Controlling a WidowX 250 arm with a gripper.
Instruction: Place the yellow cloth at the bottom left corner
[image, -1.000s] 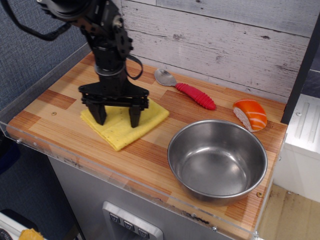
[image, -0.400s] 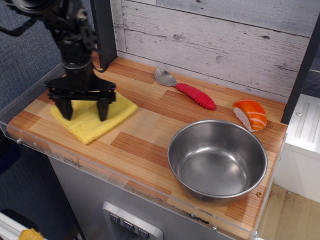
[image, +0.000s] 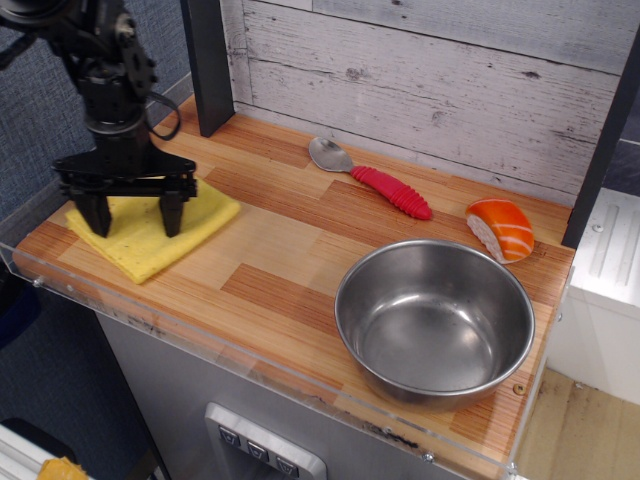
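Observation:
The yellow cloth lies flat near the bottom left corner of the wood-plank tabletop, its left tip close to the clear acrylic rim. My black gripper points straight down over the cloth. Its two fingers stand wide apart with their tips at or just above the cloth's surface, and nothing is pinched between them. The arm hides the back part of the cloth.
A steel bowl stands at the front right. A spoon with a red handle lies by the back wall. An orange and white sushi piece sits at the far right. A dark post stands at the back left.
The gripper has moved left toward the table's front left, and the yellow cloth has slid left with it. The finger spacing is about the same.

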